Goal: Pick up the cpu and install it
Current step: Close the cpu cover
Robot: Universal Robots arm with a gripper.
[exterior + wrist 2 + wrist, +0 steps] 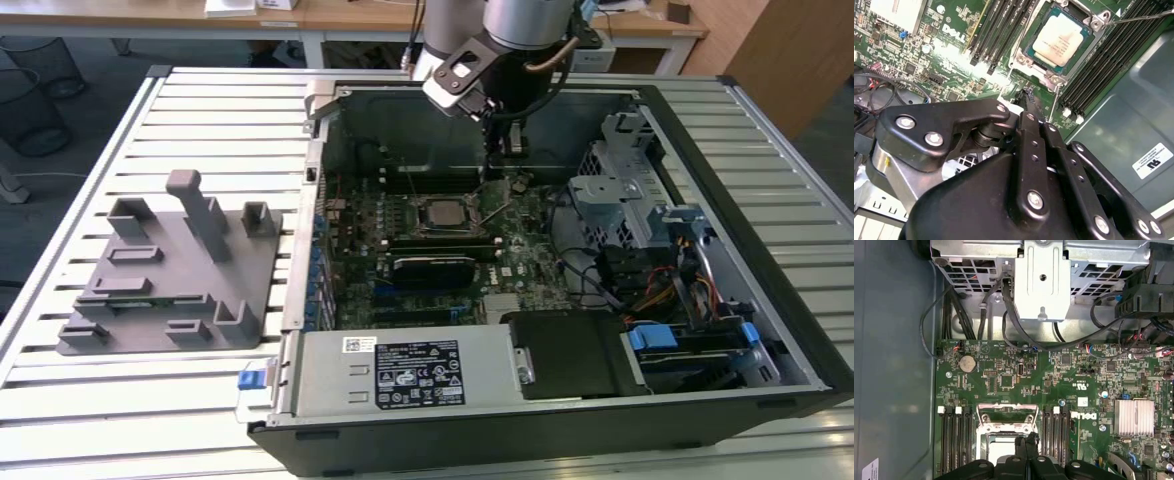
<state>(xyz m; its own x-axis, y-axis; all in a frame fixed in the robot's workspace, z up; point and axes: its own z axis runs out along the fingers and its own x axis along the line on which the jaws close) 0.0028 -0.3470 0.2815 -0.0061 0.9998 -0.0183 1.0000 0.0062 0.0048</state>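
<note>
The cpu [1061, 39], a small square chip with a silvery-white top, lies flat inside the socket frame [1026, 62] on the green motherboard [400, 290]. It also shows in the exterior view [438, 212], and partly in the first wrist view [1000, 452]. My gripper [511, 165] hangs inside the open computer case, just above the board and a short way to the exterior view's right of the socket. Its black fingers [1029, 107] are pressed together with nothing between them. In the first wrist view the gripper [1026, 442] covers part of the chip.
A thin metal socket lever [1139, 17] sticks out beside the frame. Memory slots [954, 440] flank the socket on both sides. The drive cage [621, 190] and cables [641, 290] crowd the case's right side. A grey plastic fixture [174, 270] with upright posts stands on the slatted table, left of the case.
</note>
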